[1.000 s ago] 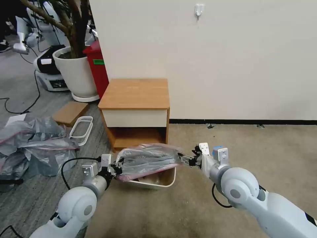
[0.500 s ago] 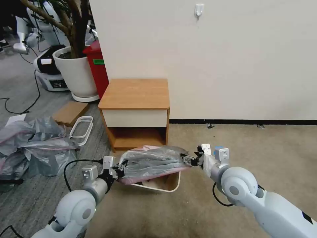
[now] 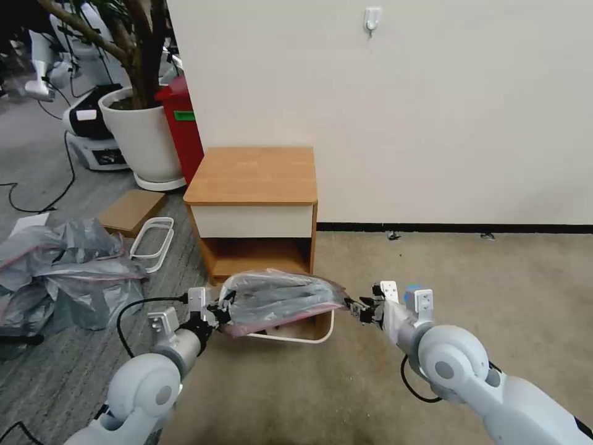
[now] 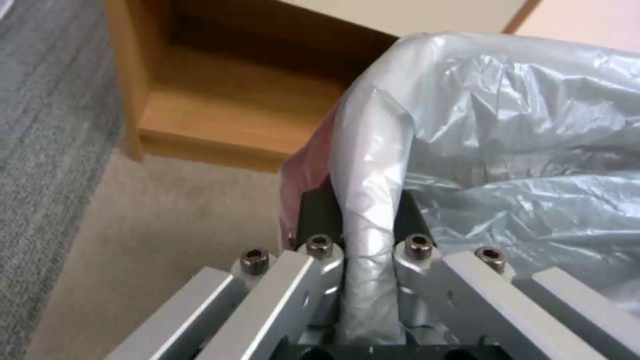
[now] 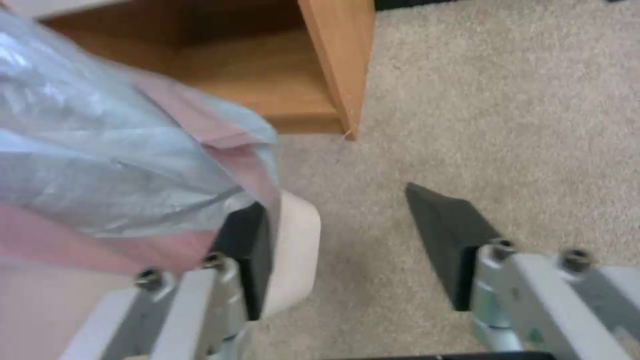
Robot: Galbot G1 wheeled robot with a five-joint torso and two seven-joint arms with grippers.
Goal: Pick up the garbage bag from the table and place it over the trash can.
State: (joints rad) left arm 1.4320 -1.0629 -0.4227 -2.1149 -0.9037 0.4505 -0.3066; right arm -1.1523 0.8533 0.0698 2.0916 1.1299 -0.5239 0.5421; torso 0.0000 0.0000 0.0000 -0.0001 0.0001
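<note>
Down low, the left claw (image 3: 217, 311) pinched the crinkly grey plastic garbage bag (image 3: 281, 295) over the cream-white rectangular trash can (image 3: 309, 337), before the wooden table (image 3: 253, 176); the right claw (image 5: 333, 250) gaped, empty; no writing legible.

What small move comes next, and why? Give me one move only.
Probably close the right hand on the pink edge of the garbage bag beside it. That hand is open, while the left hand is clamped on the bag's other end. The bag lies bunched above the trash can, whose near rim is bare.
</note>
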